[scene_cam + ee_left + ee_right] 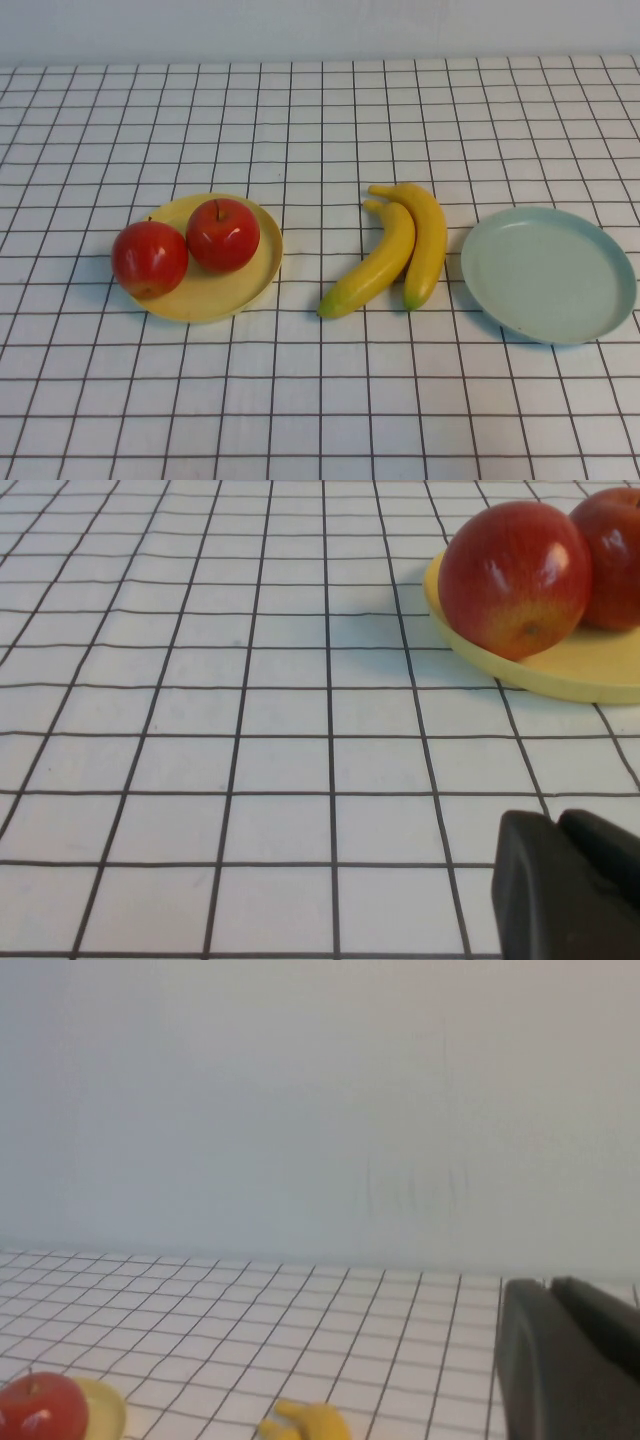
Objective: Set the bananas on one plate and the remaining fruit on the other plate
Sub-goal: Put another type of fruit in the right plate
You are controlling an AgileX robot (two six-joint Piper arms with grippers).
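Note:
Two red apples (150, 258) (222, 234) sit on the pale yellow plate (215, 300) at the left; the left apple rests over the rim. Two yellow bananas (375, 265) (428, 240) lie side by side on the cloth between the plates. The pale blue-green plate (548, 274) at the right holds nothing. Neither arm shows in the high view. My left gripper (558, 818) is shut and empty, low over the cloth, short of the apples (515, 578) and yellow plate (590, 670). My right gripper (548, 1282) is shut and empty, raised, facing the back wall, with an apple (42, 1410) and banana tips (305, 1422) below.
A white cloth with a black grid (320, 400) covers the table. A pale wall (320, 25) stands behind the far edge.

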